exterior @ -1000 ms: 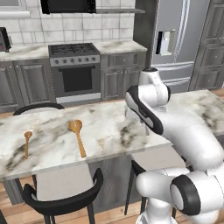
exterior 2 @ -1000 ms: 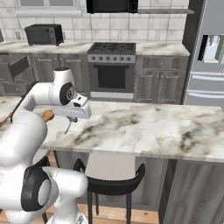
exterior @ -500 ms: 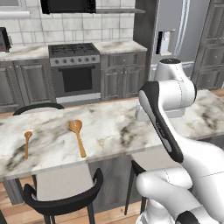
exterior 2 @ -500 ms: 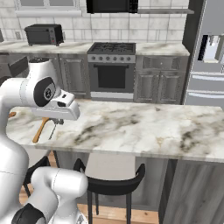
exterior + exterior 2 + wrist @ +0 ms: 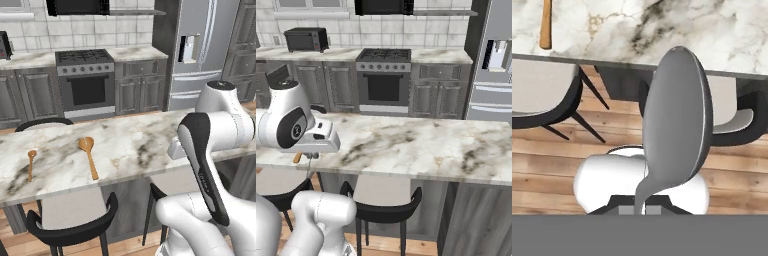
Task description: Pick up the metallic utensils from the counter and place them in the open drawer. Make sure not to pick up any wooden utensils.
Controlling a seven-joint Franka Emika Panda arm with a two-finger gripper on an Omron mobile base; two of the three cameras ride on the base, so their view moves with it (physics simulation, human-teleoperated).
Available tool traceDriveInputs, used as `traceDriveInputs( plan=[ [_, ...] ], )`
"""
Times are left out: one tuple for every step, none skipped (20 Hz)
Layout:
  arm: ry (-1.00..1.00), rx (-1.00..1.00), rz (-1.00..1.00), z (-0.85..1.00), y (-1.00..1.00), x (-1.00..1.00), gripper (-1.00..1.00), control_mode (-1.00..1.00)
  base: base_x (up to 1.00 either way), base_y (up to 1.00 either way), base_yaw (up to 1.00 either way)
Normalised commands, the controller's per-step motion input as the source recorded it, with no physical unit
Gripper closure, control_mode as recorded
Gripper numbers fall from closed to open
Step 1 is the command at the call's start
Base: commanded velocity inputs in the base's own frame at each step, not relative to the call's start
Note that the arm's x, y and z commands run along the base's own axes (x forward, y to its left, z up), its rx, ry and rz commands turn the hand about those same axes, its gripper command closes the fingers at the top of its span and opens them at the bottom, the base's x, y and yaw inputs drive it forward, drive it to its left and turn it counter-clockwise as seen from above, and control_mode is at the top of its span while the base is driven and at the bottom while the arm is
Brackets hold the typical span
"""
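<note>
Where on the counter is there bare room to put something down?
The counter is bare from right of the big wooden spoon to the arm, and along its far edge. The left end is not crowded: the small wooden spoon lies well apart from the big one.

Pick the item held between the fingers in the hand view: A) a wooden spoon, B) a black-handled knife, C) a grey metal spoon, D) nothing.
C: in the hand view a grey metal spoon rises bowl-up from between the fingers, while a wooden spoon handle lies apart on the marble counter above.
</note>
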Motion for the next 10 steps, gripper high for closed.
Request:
traceDriveInputs(
  plan=[
    [0.00, 0.00, 0.00, 0.00, 0.00, 0.00, 1.00, -1.00, 0.00, 0.00, 0.00],
    [0.00, 0.00, 0.00, 0.00, 0.00, 0.00, 1.00, -1.00, 0.00, 0.00, 0.00],
    [0.00, 0.00, 0.00, 0.00, 0.00, 0.00, 1.00, -1.00, 0.00, 0.00, 0.00],
    [0.00, 0.00, 0.00, 0.00, 0.00, 0.00, 1.00, -1.00, 0.00, 0.00, 0.00],
    [0.00, 0.00, 0.00, 0.00, 0.00, 0.00, 1.00, -1.00, 0.00, 0.00, 0.00],
    [0.00, 0.00, 0.00, 0.00, 0.00, 0.00, 1.00, -1.00, 0.00, 0.00, 0.00],
    [0.00, 0.00, 0.00, 0.00, 0.00, 0.00, 1.00, -1.00, 0.00, 0.00, 0.00],
    [0.00, 0.00, 0.00, 0.00, 0.00, 0.00, 1.00, -1.00, 0.00, 0.00, 0.00],
    [0.00, 0.00, 0.00, 0.00, 0.00, 0.00, 1.00, -1.00, 0.00, 0.00, 0.00],
    [0.00, 0.00, 0.00, 0.00, 0.00, 0.00, 1.00, -1.00, 0.00, 0.00, 0.00]
  ],
)
